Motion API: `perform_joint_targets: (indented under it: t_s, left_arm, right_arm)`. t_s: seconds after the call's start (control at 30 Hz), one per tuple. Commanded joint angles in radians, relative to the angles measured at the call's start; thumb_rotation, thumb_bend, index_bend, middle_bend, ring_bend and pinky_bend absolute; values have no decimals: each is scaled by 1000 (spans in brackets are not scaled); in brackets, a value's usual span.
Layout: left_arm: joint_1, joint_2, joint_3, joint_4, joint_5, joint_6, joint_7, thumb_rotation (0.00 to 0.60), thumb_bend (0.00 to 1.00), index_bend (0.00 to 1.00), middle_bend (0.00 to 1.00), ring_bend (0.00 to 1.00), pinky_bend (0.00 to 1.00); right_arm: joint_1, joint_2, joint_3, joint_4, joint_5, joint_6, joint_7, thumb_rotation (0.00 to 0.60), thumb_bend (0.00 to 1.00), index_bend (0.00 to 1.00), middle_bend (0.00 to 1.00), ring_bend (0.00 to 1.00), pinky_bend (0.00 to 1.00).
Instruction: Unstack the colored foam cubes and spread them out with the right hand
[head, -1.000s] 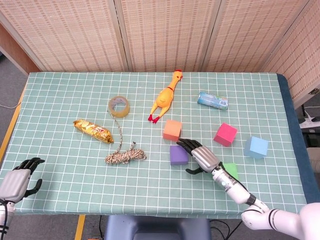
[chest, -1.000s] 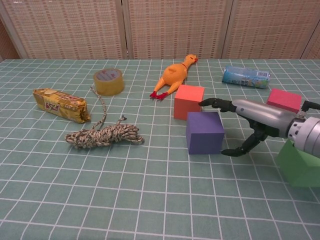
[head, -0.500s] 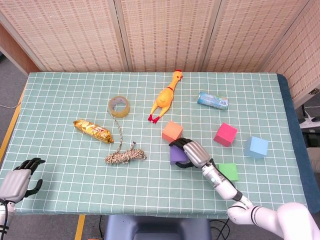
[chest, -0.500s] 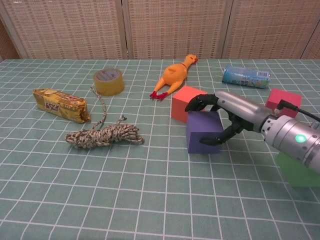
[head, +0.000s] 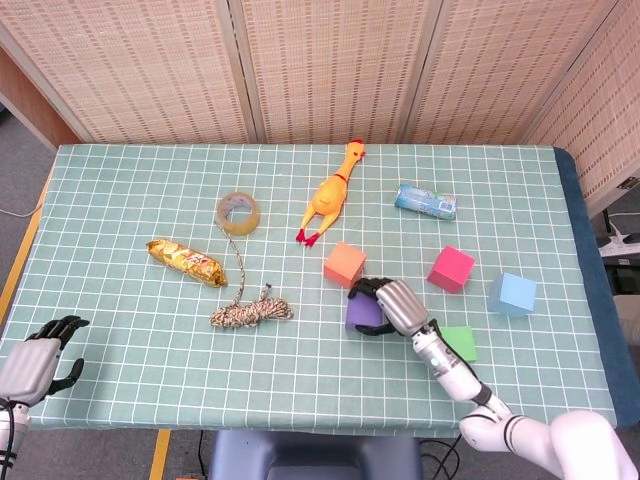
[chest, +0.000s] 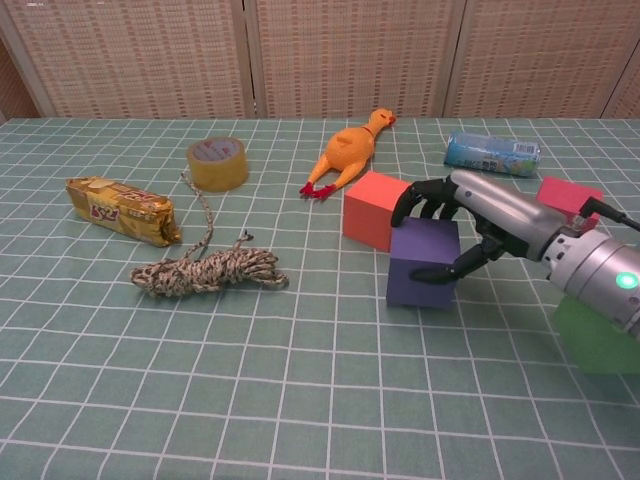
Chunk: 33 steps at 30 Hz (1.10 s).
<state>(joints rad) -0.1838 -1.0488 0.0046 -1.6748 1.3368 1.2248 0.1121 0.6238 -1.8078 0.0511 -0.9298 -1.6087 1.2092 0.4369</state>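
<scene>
Right hand (chest: 470, 225) gripping purple cube (chest: 422, 265), fingers over top, thumb at front face. Am noting orange cube (chest: 376, 208) touching or just beside it up-left; open table lying toward me. Left hand (head: 38, 360) idling empty, far off.

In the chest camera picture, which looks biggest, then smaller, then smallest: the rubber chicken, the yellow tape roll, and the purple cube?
1. rubber chicken, the longest.
2. purple cube, though it sits nearer the camera.
3. yellow tape roll, smallest, though not by much.

Lab-like test room: checked table (head: 120, 180) before woven folding screens (head: 330, 60).
</scene>
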Motion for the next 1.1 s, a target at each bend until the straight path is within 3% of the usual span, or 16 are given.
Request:
perform_joint_targets:
  t_s: [0.03, 0.17, 0.37, 0.47, 0.57, 0.67, 0.77, 0.87, 1.1]
  left_arm:
    - [0, 0, -1, -1, -1, 0, -1, 600, 463, 213, 162, 159, 359]
    - [-1, 0, -2, -2, -5, -2, -1, 600, 464, 213, 162, 159, 359]
    - [-4, -3, 0, -4, -8, -9, 8, 600, 464, 213, 163, 159, 359]
    - [-5, -4, 1, -4, -8, -10, 11, 600, 463, 213, 162, 160, 359]
    - [-5, -3, 1, -4, -8, -10, 11, 600, 463, 213, 162, 160, 359]
    - [-4, -3, 0, -5, -9, -8, 10, 600, 463, 213, 162, 160, 359]
    - [-4, -2, 1, -4, -7, -8, 8, 600, 463, 213, 163, 160, 359]
    - [-4, -3, 1, -2, -7, -9, 8, 600, 462, 213, 162, 160, 359]
    - [-5, -4, -1, 0, -16, -12, 9, 600, 459, 213, 163, 160, 360]
  right_arm:
    - [-19, 84, -44, -100, -22, -3, 18, 600, 135, 539, 559, 588, 743]
    - [-29, 182, -109, -200, -76, 0, 35, 600, 135, 539, 559, 588, 742]
    - [-47, 240, -174, -251, -147, 38, 30, 600, 135, 536, 559, 581, 742]
    - [-45, 261, -200, -266, -159, 16, 23, 600, 135, 485, 532, 486, 713]
    - [-37, 283, -219, -287, -172, -1, 52, 600, 135, 365, 403, 336, 599]
    - [-31, 303, -235, -294, -192, 7, 92, 600, 110, 147, 223, 136, 389]
    - [-36, 322, -241, -296, -211, 42, 116, 600, 88, 22, 101, 28, 254]
    - [-47, 358, -241, -321, -215, 79, 114, 600, 86, 0, 19, 0, 174]
    - [-81, 460, -197, -425, -164, 139, 43, 600, 86, 0, 9, 0, 161]
